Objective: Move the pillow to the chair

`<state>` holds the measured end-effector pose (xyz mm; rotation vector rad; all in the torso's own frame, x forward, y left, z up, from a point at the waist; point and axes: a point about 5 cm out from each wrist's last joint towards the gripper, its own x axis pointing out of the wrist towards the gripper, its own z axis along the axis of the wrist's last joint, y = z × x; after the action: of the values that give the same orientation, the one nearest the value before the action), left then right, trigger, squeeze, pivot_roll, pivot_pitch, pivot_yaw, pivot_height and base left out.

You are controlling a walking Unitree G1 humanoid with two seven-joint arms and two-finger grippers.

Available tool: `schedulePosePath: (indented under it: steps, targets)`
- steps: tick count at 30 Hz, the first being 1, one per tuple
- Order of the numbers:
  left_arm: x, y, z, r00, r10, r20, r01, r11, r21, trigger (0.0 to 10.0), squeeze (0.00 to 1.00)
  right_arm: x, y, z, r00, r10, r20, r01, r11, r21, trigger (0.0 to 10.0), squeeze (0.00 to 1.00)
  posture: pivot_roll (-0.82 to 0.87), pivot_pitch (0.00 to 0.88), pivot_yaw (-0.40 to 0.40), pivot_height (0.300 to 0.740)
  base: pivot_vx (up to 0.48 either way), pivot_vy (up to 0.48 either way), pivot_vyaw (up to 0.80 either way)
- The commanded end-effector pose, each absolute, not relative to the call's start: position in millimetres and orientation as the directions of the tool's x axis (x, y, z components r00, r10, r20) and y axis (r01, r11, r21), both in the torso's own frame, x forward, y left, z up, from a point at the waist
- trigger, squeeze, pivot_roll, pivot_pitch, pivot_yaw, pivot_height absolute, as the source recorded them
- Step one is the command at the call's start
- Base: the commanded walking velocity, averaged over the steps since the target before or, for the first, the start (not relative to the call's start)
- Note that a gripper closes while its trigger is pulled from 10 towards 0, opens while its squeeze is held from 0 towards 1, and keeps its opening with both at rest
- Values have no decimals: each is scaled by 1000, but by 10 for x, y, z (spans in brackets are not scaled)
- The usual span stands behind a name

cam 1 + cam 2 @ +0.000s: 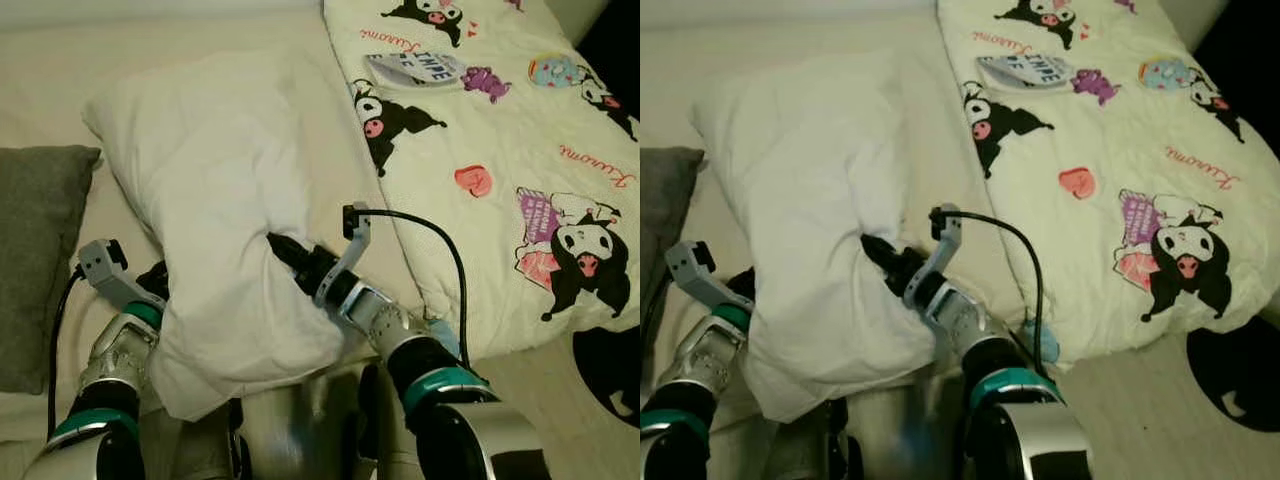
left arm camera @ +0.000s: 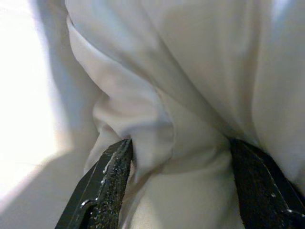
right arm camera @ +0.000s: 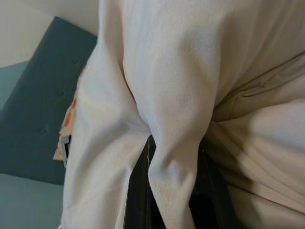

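Note:
A large white pillow (image 1: pixel 220 200) lies on the bed, its near end bunched up between my two arms. My left gripper (image 2: pixel 181 167) is at the pillow's left edge with a thick wad of the fabric squeezed between its black fingers (image 2: pixel 107 183). On the pillow's near right side, my right gripper (image 1: pixel 280 248) is shut on a fold of the cover; the right wrist view shows that fold (image 3: pixel 171 157) pinched between the dark fingers. In the eye views the pillow hides the left gripper's tips.
A grey cushion (image 1: pixel 40 260) lies at the left, close to my left arm. A cream duvet with cartoon prints (image 1: pixel 500 150) covers the bed's right half. Dark floor (image 1: pixel 610 370) shows at the far right. A teal padded headboard (image 3: pixel 43 109) appears in the right wrist view.

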<state>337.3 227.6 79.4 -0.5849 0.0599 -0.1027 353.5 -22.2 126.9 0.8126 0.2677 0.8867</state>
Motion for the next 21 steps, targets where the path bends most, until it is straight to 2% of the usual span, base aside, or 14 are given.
schedulePosePath:
  steps: [1, 4, 7, 8, 11, 14, 15, 17, 19, 21]
  targets:
    - [3328, 2117, 664, 982, -168, -83, 97, 836, -540, 10000, 0, 3304, 352, 1362, 470, 863, 184, -639, 189, 745, 0, 0, 65, 133, 35, 595, 0, 0, 0]
    - [3323, 2103, 650, 983, -146, -107, 71, 856, -512, 10000, 0, 3312, 301, 1373, 468, 862, 195, -655, 190, 731, 0, 0, 64, 127, 34, 595, 0, 0, 0]
    - [3332, 2101, 612, 984, -31, -176, -51, 896, -442, 10000, 0, 3322, 142, 1335, 491, 847, 204, -662, 210, 719, 0, 0, 64, 105, 27, 595, 0, 0, 0]
    - [3332, 2101, 612, 984, -31, -176, -51, 896, -442, 10000, 0, 3322, 142, 1335, 491, 847, 204, -662, 210, 719, 0, 0, 64, 105, 27, 595, 0, 0, 0]
    - [3360, 2021, 664, 992, -22, -125, -44, 865, -500, 10000, 0, 3279, 79, 1241, 466, 873, 147, -698, 260, 667, 0, 0, 60, 85, 21, 595, 0, 0, 0]
    - [3362, 1958, 648, 992, -47, -113, -26, 824, -567, 10000, 0, 3244, 77, 1196, 446, 886, 123, -711, 268, 650, 0, 0, 60, 85, 21, 595, 0, 0, 0]
    - [3337, 1917, 571, 988, -64, -142, -34, 799, -600, 10000, 0, 3214, 84, 1146, 433, 896, 100, -718, 276, 639, 0, 0, 52, 75, 17, 595, 0, 0, 0]
    - [3296, 1923, 488, 982, -58, -181, -59, 811, -582, 10000, 0, 3200, 83, 1099, 434, 897, 81, -711, 286, 643, 0, 0, 42, 81, 13, 595, 0, 0, 0]
    - [3225, 2094, 410, 972, 30, -234, -147, 854, -498, 10000, 0, 3210, 35, 994, 465, 885, 24, -683, 342, 645, 0, 0, 35, 98, 3, 595, 0, 0, 0]
    - [3194, 2259, 396, 957, 113, -265, -236, 838, -492, 10000, 0, 3232, -23, 933, 498, 867, -18, -657, 391, 644, 0, 0, 30, 106, -3, 595, 0, 0, 0]
